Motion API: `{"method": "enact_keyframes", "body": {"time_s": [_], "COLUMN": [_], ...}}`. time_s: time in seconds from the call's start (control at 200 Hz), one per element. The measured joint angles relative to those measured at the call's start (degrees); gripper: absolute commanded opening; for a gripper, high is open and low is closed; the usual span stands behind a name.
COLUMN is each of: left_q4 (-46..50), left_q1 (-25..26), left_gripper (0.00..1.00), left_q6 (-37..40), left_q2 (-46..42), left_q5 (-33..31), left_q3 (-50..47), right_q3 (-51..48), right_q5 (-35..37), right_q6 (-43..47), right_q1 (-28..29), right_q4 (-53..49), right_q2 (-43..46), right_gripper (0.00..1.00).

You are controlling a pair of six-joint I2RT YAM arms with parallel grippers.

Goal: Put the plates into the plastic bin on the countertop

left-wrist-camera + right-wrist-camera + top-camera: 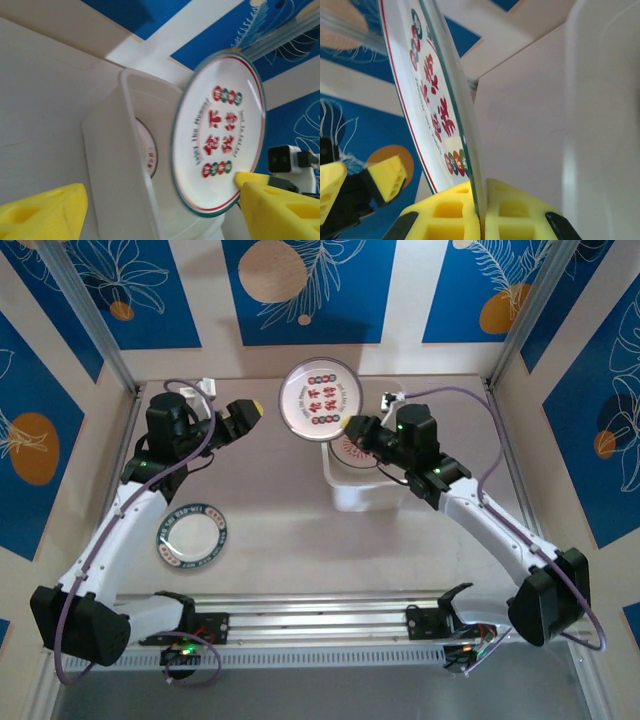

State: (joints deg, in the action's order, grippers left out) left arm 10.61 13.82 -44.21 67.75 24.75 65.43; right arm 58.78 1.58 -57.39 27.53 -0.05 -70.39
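The right gripper [481,200] is pinched tight on the rim of a plate [318,402], holding it up on its edge by the far end of the bin [365,498]. The left gripper [250,415] has its fingers wide apart and holds nothing. The step looks like putting this plate in. Next, I think, it must tip flat and go down softly (a second plate [147,147] already lies inside). A third plate [193,537] waits on the countertop [280,510]. The arm hides part of the bin's inside from above, but I can see one plate there.
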Motion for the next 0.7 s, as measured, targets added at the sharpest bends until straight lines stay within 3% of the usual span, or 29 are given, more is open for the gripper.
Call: {"method": "enact_keyframes", "body": {"time_s": [0.38, 0.7], "left_q4": [3.56, 6.62], "left_q1": [-5.09, -9.31], "left_gripper": [0.84, 0.84], "left_q6": [2.08, 4.28], "left_q2": [-0.96, -1.70], "left_q5": [-0.68, -0.85], "left_q3": [-2.45, -6.29], "right_q3": [-6.47, -4.31], "right_q5": [8.33, 11.98], "right_q6": [-5.38, -8.22], "right_q1": [-6.67, -8.26], "right_q4": [-11.10, -15.50], "right_q2": [4.76, -4.85], "right_gripper": [0.07, 0.07]}}
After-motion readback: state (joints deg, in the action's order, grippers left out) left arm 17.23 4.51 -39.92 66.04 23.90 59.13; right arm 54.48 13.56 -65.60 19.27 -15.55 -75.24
